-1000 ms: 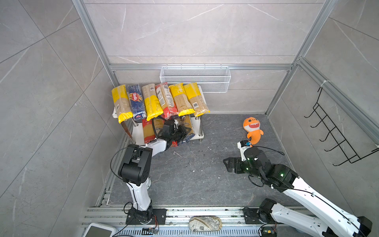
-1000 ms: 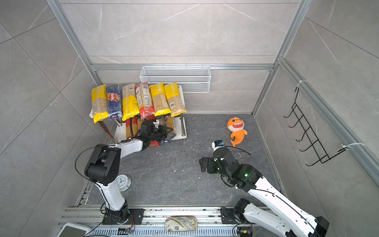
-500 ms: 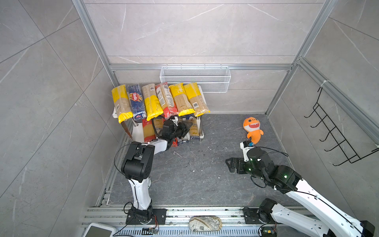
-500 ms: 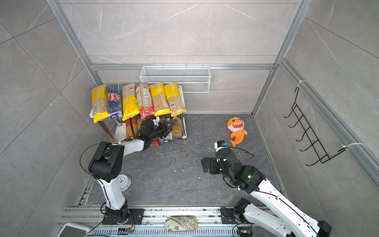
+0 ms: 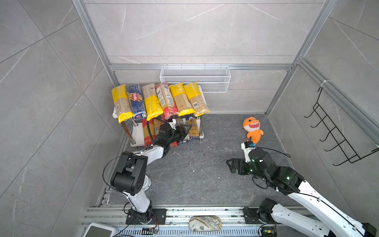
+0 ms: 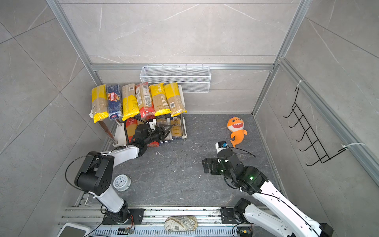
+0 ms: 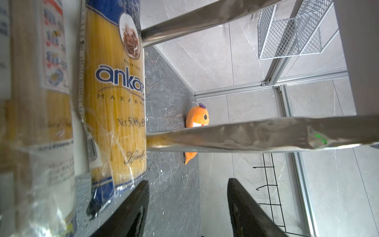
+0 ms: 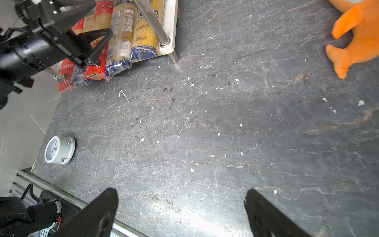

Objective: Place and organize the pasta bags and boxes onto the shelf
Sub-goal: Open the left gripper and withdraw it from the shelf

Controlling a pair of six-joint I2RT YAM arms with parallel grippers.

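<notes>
Shelving | your left gripper [image 7: 187, 184] stood spread beside blue-ended clear spaghetti bag [image 7: 117, 102] on white two-tier shelf [image 5: 137, 135] | right gripper [image 8: 180, 191] spread, empty | next: clean withdrawal seemed due

The left arm [image 5: 147, 153] reaches low and forward from a folded elbow. Its left gripper [image 5: 187, 131] is rolled onto its side, fingers parted around nothing. The right arm [image 5: 307, 190] bends inward, and the right gripper [image 5: 230, 166] is spread wide and empty.

Grey tiled walls [image 5: 194, 30], dark stone floor [image 5: 194, 176]
</notes>
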